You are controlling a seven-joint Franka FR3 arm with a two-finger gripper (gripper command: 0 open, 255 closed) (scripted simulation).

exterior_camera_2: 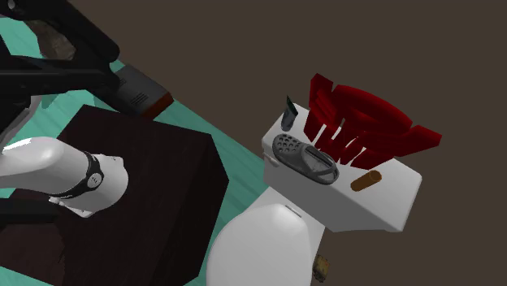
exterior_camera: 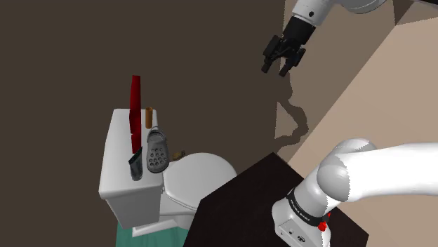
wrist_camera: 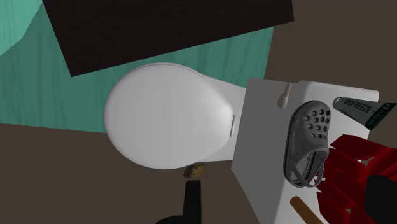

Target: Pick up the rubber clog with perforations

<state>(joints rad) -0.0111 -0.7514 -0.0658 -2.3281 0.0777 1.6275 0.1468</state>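
Note:
A grey clog with round holes (exterior_camera: 156, 151) (exterior_camera_2: 306, 158) (wrist_camera: 308, 143) lies on the lid of a white toilet tank (exterior_camera: 119, 179) (exterior_camera_2: 382, 207) (wrist_camera: 261, 146), toe toward one end of the tank. My black gripper (exterior_camera: 277, 69) hangs high in the air, far to the shoulder view's right of the clog and well above it. Its fingers stand open with nothing between them. In the wrist view the gripper (wrist_camera: 286, 188) looks down on the tank from a distance, one finger (wrist_camera: 193, 198) over the floor beside the tank.
On the tank beside the clog stand a red rack (exterior_camera: 135, 112) (exterior_camera_2: 366, 122), a brown cylinder (exterior_camera: 149, 116) (exterior_camera_2: 366, 180) and a dark grey tube (exterior_camera: 135, 165) (wrist_camera: 362, 109). The closed toilet lid (exterior_camera: 200, 175) (wrist_camera: 165, 114) lies between tank and dark stand (exterior_camera: 246, 203). A small brown lump (wrist_camera: 195, 170) lies on the floor.

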